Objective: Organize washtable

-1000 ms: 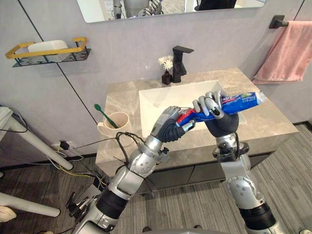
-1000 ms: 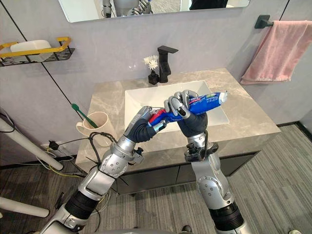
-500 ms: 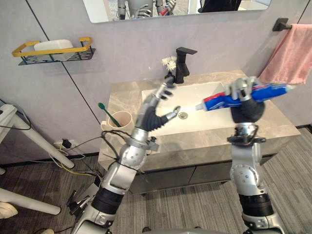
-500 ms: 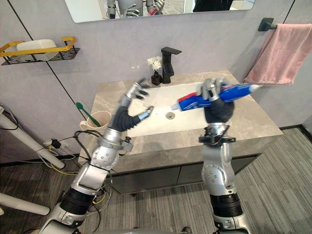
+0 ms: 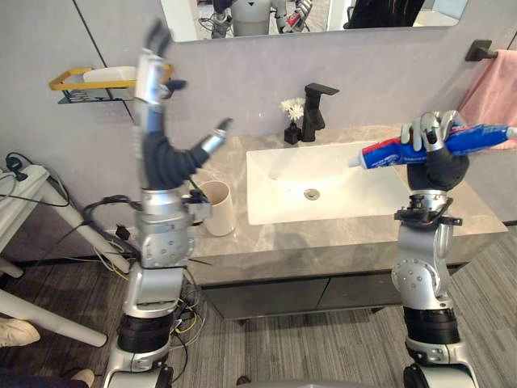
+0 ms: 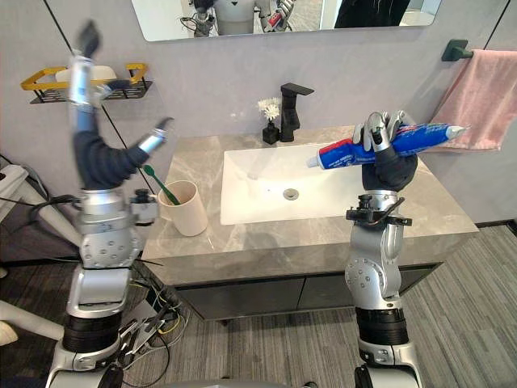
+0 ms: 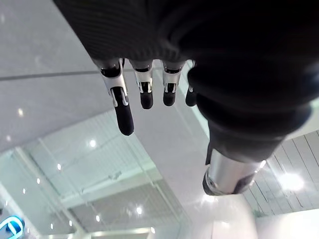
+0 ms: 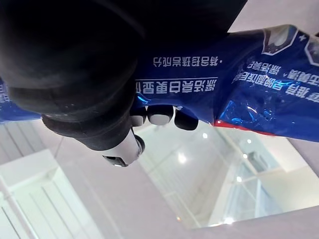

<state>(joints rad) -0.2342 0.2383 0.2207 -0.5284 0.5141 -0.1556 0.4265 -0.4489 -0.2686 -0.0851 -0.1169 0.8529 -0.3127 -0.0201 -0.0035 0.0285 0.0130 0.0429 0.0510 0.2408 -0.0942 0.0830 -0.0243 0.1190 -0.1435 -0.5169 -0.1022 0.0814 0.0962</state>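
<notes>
While it hangs in the air, toothpaste tube (image 6: 420, 139): lying level in my right robot hand (image 5: 432, 137), fingers curled round its middle, cap end pointing toward my left side, above the surface (image 6: 323, 230).
Left robot hand (image 5: 157, 149): raised high, fingers spread, holding nothing.
Cup (image 6: 183, 208): below my left robot hand, toothbrush (image 6: 157, 182) leaning inside.
Step, as I judge it: carry the tube to the cup.
Doing it well: tip the cap end down first, lower slowly beside the toothbrush, and loosen my fingers only once the tube rests in the cup.
</notes>
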